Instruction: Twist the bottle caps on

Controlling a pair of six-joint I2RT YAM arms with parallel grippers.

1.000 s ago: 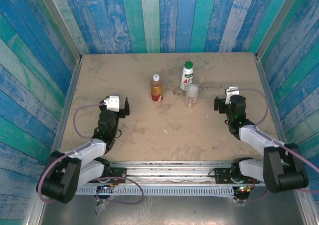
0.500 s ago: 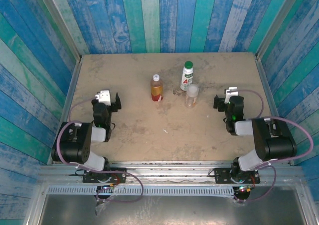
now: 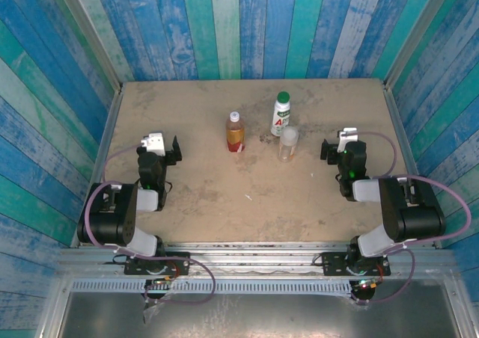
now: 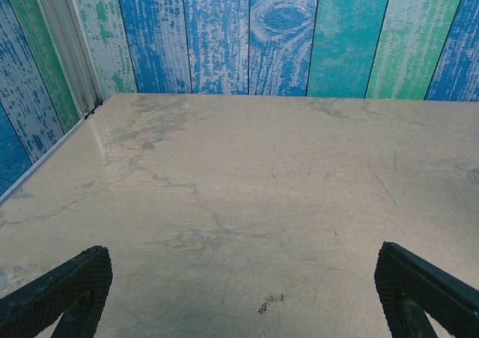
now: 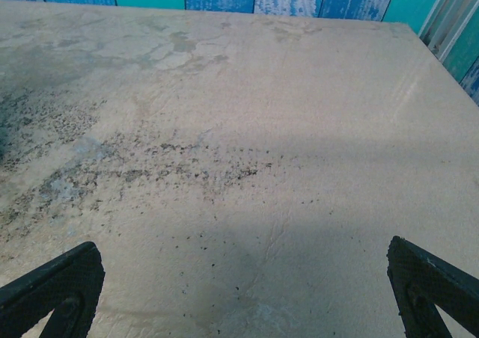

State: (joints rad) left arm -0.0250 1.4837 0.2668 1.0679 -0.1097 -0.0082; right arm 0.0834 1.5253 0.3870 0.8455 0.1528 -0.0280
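Note:
Three bottles stand upright mid-table. The amber bottle (image 3: 235, 134) carries a tiny white cap (image 3: 234, 117). A dark green cap (image 3: 283, 97) tops the white labelled bottle (image 3: 280, 120). In front of that one, the short clear bottle (image 3: 287, 148) wears a pale grey cap (image 3: 289, 133). My left gripper (image 3: 159, 147) sits well left of the bottles, jaws open (image 4: 243, 293) over bare table. My right gripper (image 3: 343, 147) is to the right of the clear bottle, also open (image 5: 243, 293) with nothing between its fingers.
Blue and green plank walls (image 3: 224, 24) enclose the tan table (image 3: 247, 196) on three sides, with metal rails along the left and right edges. Both arms are folded back near their bases at the near edge.
Both arms have shifted at the elbows over the last second. The left gripper moved left and slightly away; the right gripper barely shifted. The bottles did not move.

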